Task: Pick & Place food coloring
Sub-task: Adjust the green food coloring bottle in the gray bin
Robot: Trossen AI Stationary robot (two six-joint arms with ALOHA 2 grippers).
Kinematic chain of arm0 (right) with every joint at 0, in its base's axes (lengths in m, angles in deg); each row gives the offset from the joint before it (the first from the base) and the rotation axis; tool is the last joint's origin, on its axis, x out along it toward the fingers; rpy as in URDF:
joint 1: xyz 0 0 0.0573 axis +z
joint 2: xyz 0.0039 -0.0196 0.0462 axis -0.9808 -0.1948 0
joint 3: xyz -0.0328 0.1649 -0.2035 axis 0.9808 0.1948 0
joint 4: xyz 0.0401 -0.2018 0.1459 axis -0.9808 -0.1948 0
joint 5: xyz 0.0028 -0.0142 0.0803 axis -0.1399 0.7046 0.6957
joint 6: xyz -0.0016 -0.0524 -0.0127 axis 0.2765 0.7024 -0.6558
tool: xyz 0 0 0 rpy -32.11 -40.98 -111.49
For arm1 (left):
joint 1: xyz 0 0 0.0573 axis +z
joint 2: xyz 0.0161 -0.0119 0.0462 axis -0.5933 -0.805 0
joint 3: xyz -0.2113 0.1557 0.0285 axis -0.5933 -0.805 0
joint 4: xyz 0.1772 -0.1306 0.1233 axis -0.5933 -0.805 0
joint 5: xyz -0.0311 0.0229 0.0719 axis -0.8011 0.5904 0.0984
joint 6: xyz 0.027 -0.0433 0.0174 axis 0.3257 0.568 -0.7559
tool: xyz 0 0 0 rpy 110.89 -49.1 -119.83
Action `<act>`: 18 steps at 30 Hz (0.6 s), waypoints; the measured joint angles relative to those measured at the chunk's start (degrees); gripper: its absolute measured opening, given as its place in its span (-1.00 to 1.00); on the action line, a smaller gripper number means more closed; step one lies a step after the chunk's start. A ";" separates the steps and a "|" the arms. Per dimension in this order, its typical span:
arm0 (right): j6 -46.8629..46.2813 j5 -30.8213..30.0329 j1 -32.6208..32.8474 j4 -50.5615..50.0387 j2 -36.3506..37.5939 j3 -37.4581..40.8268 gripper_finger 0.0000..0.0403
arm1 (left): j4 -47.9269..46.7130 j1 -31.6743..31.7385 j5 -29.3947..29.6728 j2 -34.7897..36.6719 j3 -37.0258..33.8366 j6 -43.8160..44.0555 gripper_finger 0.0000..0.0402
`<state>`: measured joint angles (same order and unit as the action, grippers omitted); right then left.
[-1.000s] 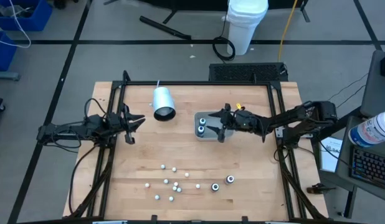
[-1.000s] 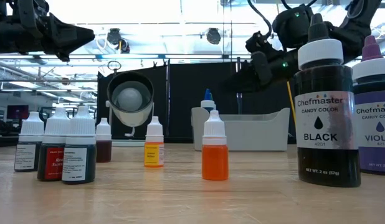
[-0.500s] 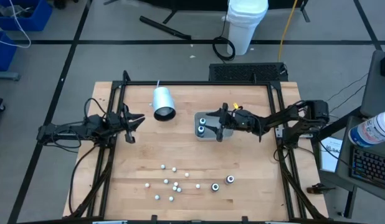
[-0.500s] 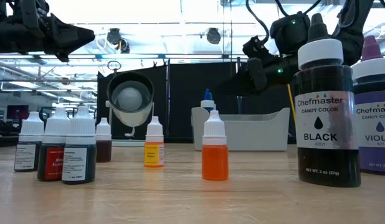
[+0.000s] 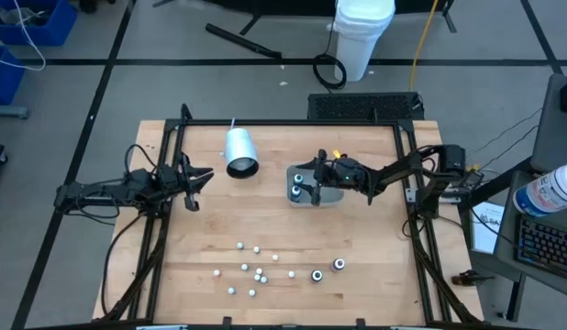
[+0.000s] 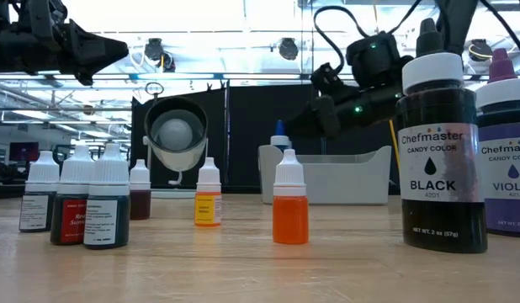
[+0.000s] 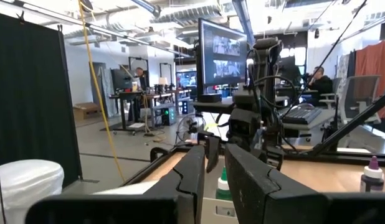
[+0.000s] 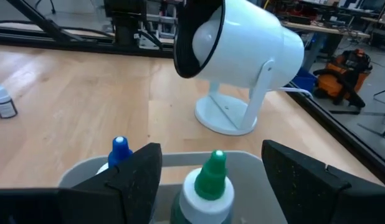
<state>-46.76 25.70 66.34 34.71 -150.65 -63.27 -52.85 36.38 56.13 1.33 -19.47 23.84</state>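
food coloring bottles (image 5: 265,273): most stand loose on the near part of the wooden table (image 5: 357,229), a scatter of small white-capped ones with two larger dark ones (image 5: 327,269) just to their right. two more sit in the clear grey tray (image 5: 331,195) at mid-table, a green-tipped bottle (image 8: 209,183) and a blue-tipped bottle (image 8: 119,149). right gripper (image 5: 313,188) is over the tray, fingers spread wide either side of the green-tipped bottle, not clamped on it. white lamp (image 5: 239,151) stands to the left of the tray. left gripper (image 5: 194,186) waits at the table's left edge, fingers nearly together, nothing between them.
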 joint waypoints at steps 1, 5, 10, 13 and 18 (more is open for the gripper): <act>-0.01 0.03 0.00 0.16 -0.43 -0.35 0.32 | -0.09 0.00 0.00 -0.02 -0.02 0.00 -0.64; -0.07 0.15 -0.04 0.71 -1.57 -0.69 0.32 | -0.78 0.00 0.00 0.00 0.00 -0.37 -0.64; -0.17 0.18 -0.04 0.05 -1.74 -0.69 0.32 | -0.89 0.00 0.00 -0.01 -0.01 -0.44 -0.64; -0.35 0.18 -0.04 -0.58 -1.76 -0.69 0.32 | -0.87 0.00 0.00 -0.02 -0.02 -0.46 -0.64; -0.73 -0.17 -0.07 -1.96 -1.76 -0.67 0.30 | -0.89 0.00 0.00 -0.01 -0.01 -0.20 -0.64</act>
<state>-47.49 25.53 66.28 32.75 -152.41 -63.94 -53.75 36.38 56.13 1.33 -19.48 23.64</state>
